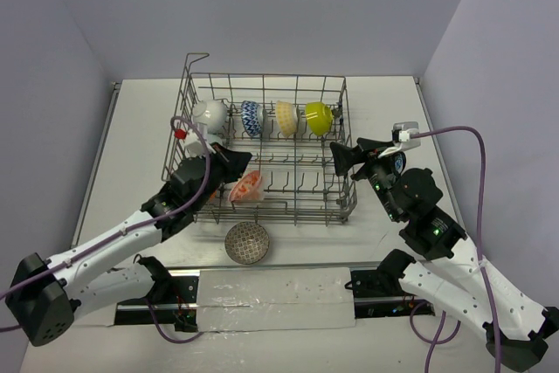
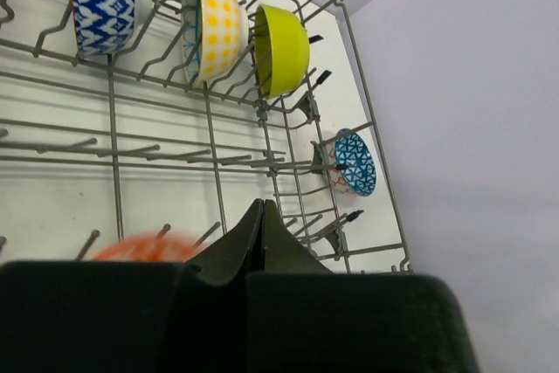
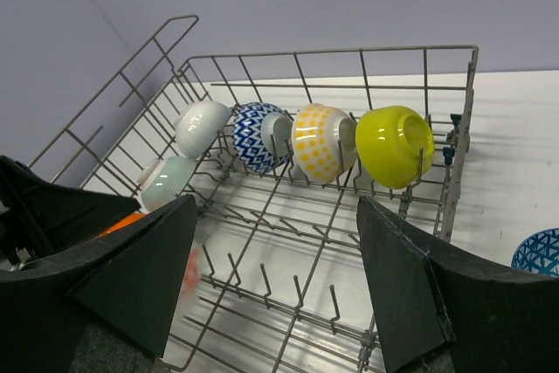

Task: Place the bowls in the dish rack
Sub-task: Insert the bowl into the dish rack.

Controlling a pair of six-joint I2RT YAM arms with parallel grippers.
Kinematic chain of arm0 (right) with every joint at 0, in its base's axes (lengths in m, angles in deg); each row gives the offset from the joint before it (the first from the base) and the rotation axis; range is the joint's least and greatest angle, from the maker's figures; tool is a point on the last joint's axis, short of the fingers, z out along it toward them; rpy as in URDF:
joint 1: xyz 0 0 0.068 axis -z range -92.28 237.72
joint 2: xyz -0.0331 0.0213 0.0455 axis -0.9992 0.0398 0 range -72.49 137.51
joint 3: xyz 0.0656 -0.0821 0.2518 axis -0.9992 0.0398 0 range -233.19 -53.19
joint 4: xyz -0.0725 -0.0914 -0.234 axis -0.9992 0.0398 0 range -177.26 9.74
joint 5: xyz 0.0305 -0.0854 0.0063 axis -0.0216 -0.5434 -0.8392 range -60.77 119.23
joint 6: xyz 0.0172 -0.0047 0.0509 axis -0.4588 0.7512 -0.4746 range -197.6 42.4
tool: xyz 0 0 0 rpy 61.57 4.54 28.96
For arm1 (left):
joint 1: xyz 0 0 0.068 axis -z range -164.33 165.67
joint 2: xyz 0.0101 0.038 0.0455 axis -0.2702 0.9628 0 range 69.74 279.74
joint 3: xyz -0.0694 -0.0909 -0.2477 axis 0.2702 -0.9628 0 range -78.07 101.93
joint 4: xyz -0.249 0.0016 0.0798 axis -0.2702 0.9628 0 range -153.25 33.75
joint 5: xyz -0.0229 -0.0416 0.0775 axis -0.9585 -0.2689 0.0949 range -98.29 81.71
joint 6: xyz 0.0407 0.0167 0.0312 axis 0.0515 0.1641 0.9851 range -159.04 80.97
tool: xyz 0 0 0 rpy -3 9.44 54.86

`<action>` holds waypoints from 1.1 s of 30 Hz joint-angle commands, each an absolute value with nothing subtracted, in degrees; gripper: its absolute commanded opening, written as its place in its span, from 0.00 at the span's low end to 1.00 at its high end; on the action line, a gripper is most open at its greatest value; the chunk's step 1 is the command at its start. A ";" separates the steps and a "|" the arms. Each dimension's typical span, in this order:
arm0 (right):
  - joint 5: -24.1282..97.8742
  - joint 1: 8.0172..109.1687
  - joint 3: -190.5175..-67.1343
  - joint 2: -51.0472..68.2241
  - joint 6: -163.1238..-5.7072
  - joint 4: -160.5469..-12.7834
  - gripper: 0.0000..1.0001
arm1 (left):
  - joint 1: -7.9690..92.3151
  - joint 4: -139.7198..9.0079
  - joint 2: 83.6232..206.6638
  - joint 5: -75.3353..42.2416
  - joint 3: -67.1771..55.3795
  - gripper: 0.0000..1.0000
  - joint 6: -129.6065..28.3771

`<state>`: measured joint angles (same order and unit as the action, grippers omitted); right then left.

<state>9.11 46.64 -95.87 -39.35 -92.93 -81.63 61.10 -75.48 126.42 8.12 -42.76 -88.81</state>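
L end effector (image 2: 262,209) closed over rack (image 1: 297,207).

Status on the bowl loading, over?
Left gripper shut, empty, over dish rack. Right gripper open, empty. Seven bowls racked; grey bowl, blue bowl outside it. No obstruction seen.

I see the white table (image 1: 131,141) carrying the dish rack (image 1: 262,75), a grey bowl (image 1: 247,243) just nearside, and a blue bowl (image 3: 537,255) at its right.
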 commanded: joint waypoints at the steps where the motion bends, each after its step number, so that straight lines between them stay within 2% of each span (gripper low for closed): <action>1: 8.14 47.03 -95.82 -39.01 -92.37 -83.48 0.81 | 56.82 -75.47 124.93 0.00 -40.80 0.00 -87.55; 11: 7.08 47.03 -95.64 -38.92 -92.10 -83.48 0.81 | 54.52 -75.83 130.37 -7.31 -40.11 0.00 -86.59; 15: 7.26 46.94 -95.91 -38.22 -92.01 -83.39 0.81 | 54.52 -67.76 132.93 -9.06 -33.97 0.01 -81.16; 20: 7.35 47.03 -96.34 -37.25 -91.75 -83.13 0.81 | 54.52 -51.59 136.44 -13.29 -21.75 0.20 -72.18; 22: 7.70 47.03 -96.17 -37.33 -91.66 -83.13 0.81 | 54.52 -41.70 139.33 -15.40 -13.50 0.23 -67.96; 25: 8.49 47.03 -96.26 -37.42 -91.49 -82.96 0.82 | 54.52 -29.48 143.98 -16.91 -1.82 0.37 -61.99; 28: 8.93 47.11 -96.17 -37.77 -91.49 -83.04 0.82 | 54.52 -19.79 148.65 -16.11 2.25 0.41 -55.40; 33: 10.24 47.11 -96.08 -38.48 -91.58 -83.04 0.82 | 54.00 -15.62 152.88 -16.45 1.92 0.40 -52.13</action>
<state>9.42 46.73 -95.87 -37.62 -92.08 -81.61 54.55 -25.25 150.77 -14.74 2.75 -57.67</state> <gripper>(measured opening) 0.820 0.405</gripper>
